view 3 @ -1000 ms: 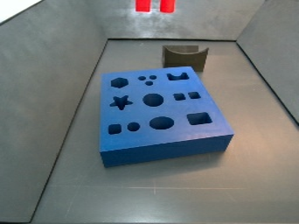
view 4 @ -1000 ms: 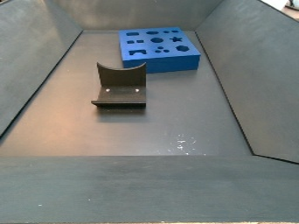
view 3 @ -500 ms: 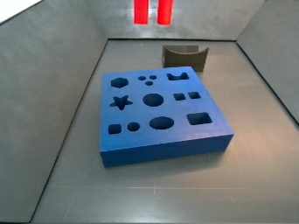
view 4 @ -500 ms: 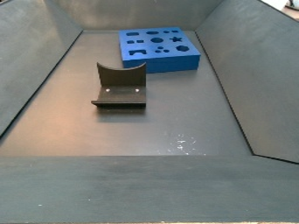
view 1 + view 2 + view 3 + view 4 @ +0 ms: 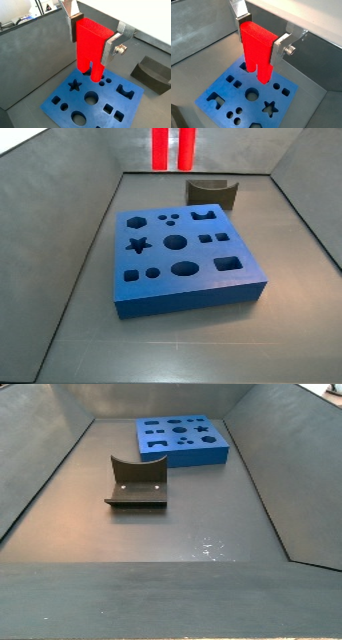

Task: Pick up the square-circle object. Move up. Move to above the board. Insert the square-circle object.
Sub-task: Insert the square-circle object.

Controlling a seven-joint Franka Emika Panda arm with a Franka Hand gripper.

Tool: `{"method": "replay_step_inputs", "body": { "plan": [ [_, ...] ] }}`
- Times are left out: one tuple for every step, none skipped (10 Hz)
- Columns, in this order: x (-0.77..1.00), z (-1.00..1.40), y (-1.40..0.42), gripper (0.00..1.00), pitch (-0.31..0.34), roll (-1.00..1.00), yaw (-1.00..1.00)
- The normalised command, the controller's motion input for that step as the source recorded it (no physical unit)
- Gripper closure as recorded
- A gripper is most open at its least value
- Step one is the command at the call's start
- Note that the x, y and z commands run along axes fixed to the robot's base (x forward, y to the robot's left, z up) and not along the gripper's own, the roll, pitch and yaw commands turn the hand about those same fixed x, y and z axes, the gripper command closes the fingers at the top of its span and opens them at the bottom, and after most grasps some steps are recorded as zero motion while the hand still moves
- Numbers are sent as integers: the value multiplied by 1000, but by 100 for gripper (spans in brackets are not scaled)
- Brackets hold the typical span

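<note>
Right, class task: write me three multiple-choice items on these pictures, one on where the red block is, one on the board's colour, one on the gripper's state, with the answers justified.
1. Where is the square-circle object?
A. Lying on the floor beside the board
B. Held in the air above the board
C. Resting in the dark olive holder

2. What colour is the board?
A. Blue
B. Green
C. Yellow

3. What is the gripper doing?
A. Open and empty
B. Shut on the holder
C. Shut on the square-circle object

Answers: 1 B, since both wrist views show the red block hanging with its two prongs over the board's holes and not in any of them. 2 A, since both side views show a blue block with cut-out shapes. 3 C, since the silver fingers press on both sides of the red block, while the holder stands empty on the floor.
</note>
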Motion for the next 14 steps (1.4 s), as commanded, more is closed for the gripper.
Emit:
{"method": "replay_step_inputs", "body": {
  "plan": [
    [0,-237,0,100,-30,0,109],
    [0,-240,0,100,-36,0,114],
    [0,-214,0,100,-31,0,111],
    [0,-220,0,100,-31,0,111],
    [0,-223,0,100,-30,0,111],
    [0,-231,0,100,-34,0,106],
    [0,-223,0,100,-27,0,103],
    [0,-206,0,100,-19,0,100],
    [0,-206,0,100,-16,0,100],
    [0,-209,0,100,-11,0,100],
    [0,-197,0,100,-4,0,94],
    [0,-191,0,100,0,0,91],
    [0,-191,0,100,-3,0,83],
    [0,-194,0,100,0,0,83]
  ]
}}
